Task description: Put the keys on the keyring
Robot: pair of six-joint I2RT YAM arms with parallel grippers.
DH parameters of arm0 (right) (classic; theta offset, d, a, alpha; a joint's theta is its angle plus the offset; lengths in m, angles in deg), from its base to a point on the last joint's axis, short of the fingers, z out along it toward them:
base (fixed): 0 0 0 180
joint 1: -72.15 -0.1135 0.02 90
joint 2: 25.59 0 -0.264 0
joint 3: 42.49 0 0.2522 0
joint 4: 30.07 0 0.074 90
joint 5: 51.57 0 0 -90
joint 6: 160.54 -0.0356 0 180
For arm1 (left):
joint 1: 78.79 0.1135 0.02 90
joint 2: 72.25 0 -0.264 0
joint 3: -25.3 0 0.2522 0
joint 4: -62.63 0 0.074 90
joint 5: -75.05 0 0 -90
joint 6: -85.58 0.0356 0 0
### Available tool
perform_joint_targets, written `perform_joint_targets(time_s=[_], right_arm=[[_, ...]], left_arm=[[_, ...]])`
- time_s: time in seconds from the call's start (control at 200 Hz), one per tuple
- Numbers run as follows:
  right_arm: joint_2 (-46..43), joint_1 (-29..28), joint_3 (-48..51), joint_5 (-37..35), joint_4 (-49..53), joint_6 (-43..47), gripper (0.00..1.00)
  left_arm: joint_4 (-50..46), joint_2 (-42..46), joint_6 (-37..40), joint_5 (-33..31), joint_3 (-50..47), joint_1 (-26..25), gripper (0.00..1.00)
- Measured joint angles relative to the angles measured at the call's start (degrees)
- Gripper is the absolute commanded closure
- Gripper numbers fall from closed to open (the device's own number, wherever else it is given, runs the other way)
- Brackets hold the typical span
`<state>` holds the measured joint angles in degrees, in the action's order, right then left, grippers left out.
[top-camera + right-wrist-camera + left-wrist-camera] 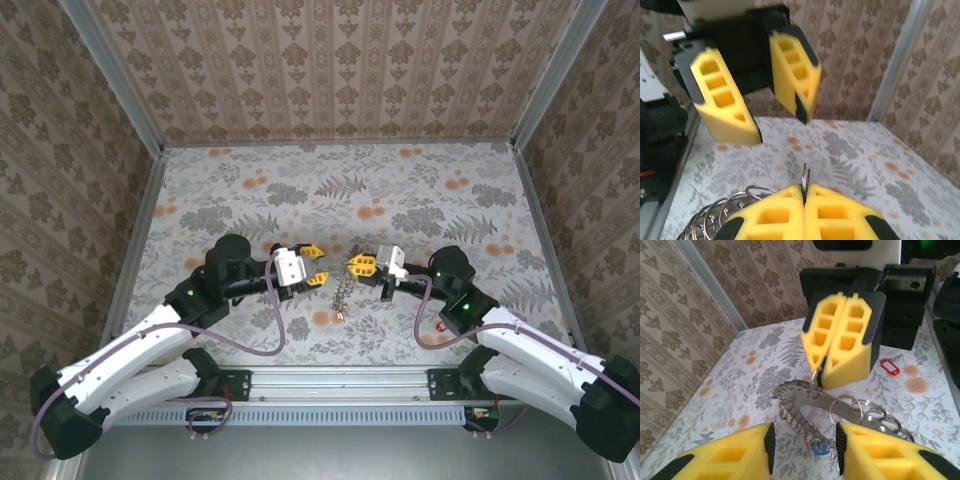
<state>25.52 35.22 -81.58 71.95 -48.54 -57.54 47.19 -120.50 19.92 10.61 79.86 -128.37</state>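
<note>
The left gripper [320,265] stands released and empty, facing the keyring [832,407]; the bunch of rings hangs between the two grippers over the patterned surface [300,190], pinched by one thin wire loop in the clenched right gripper [358,265]; it looks like light, stiff, slippery metal, apt to swing, and is probably best taken at the rim beside that pinch; two keys can be counted: a blue key [817,447] beneath the rings and a red key [890,366] lying near the right arm.
</note>
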Motion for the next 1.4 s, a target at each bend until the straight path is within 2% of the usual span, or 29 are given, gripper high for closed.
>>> perform_joint_targets(time_s=[0.21,0.33,0.475,0.725,0.905,1.14,1.4], right_arm=[[2.97,0.00,-0.02,5.62,-4.55,-1.07,1.00],[4.24,0.00,-0.24,7.72,-4.94,-1.27,1.00],[4.50,0.22,-0.59,8.79,-4.92,-1.25,1.00],[4.50,0.48,-1.07,9.84,-4.87,-1.27,1.00],[4.50,0.68,-1.51,10.69,-4.83,-1.25,1.00],[4.52,0.68,-3.54,11.17,-3.96,-0.96,1.00],[5.75,0.68,-4.02,12.00,-3.74,-0.79,1.00]], left_arm=[[-2.23,-2.36,-2.05,2.62,1.86,0.94,0.69],[-2.16,-4.85,-3.30,5.62,3.48,1.05,0.80],[-2.10,-6.75,-3.41,9.31,4.90,1.57,0.79],[-1.97,-6.75,-3.43,12.26,4.98,2.45,0.70],[-2.60,-6.25,-2.89,14.08,4.94,3.04,0.67],[-7.34,-6.01,-1.22,17.94,4.94,3.93,0.66],[-6.60,-6.03,-1.05,18.56,4.68,3.93,0.66]])
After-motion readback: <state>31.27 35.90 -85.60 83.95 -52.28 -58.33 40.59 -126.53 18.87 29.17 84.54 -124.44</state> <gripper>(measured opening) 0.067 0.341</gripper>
